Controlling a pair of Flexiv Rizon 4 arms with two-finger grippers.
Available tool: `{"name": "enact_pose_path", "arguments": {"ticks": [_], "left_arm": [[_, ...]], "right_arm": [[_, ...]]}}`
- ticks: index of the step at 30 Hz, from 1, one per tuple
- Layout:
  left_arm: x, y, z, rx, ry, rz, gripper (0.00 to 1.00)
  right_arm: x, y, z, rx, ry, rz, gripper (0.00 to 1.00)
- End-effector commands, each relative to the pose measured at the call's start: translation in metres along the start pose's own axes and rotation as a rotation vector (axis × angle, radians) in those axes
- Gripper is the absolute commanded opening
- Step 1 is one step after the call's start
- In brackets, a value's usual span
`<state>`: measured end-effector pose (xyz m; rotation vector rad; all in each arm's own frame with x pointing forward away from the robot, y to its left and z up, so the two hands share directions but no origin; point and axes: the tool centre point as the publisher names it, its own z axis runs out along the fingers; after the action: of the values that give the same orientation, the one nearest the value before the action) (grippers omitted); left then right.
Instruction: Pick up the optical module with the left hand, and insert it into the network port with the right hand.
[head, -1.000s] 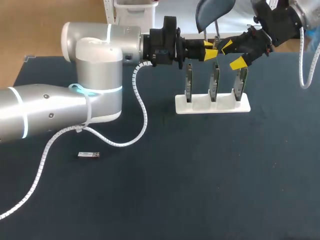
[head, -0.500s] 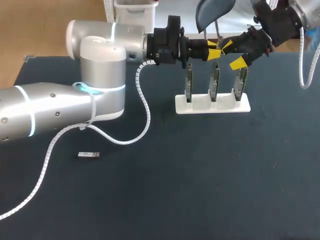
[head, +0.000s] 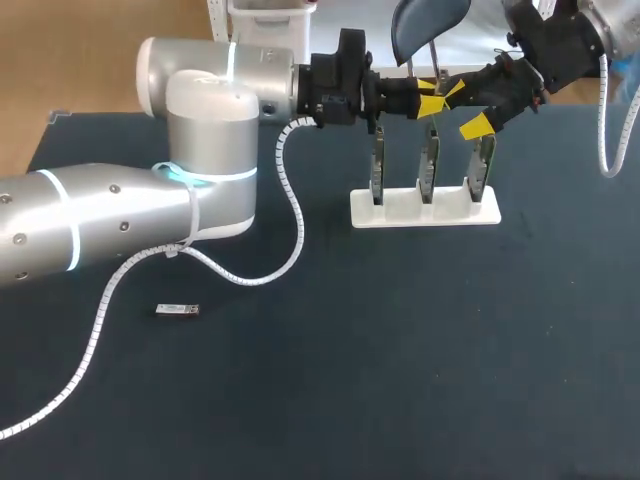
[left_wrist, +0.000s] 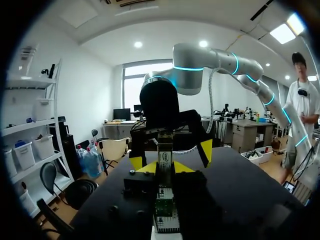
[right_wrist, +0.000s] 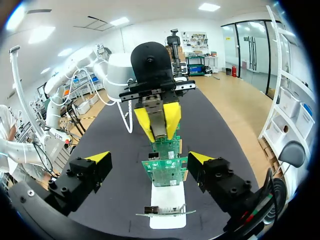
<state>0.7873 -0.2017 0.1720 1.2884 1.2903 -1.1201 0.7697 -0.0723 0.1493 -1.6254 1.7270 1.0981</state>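
My left gripper (head: 428, 103) is held out over the back of the table, above the middle circuit board (head: 428, 165). It is shut on a small grey optical module (right_wrist: 159, 124), which pokes out past its yellow tips. My right gripper (head: 463, 108) faces it, wide open. Its fingers (right_wrist: 97, 161) stand well apart on either side of the boards, and the module is just ahead of them, untouched. In the left wrist view the module (left_wrist: 165, 156) sits between my own fingers, with the right gripper's yellow tips (left_wrist: 206, 150) spread beyond it. A second module (head: 177, 310) lies on the mat at the left.
A white stand (head: 400, 213) at the back holds three upright green circuit boards (right_wrist: 165, 170), directly under both grippers. The left arm's white cable (head: 285, 215) trails across the dark mat to the front left.
My left arm has shifted a little to the right, carrying the held module closer to the open right gripper. The right arm and the module on the mat have stayed put.
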Motion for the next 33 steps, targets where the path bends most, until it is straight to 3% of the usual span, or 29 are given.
{"name": "enact_pose_path", "arguments": {"ticks": [1, 33], "left_arm": [[-0.0003, -0.0087, 0.0004, -0.008, -0.007, 0.0, 0.0], [0.0015, -0.0092, -0.0004, -0.017, -0.002, 0.008, 0.0]], "right_arm": [[0.0003, 0.0013, 0.0002, 0.004, -0.001, -0.001, 1.0], [0.0003, 0.0013, 0.0002, 0.004, -0.001, -0.001, 1.0]]}}
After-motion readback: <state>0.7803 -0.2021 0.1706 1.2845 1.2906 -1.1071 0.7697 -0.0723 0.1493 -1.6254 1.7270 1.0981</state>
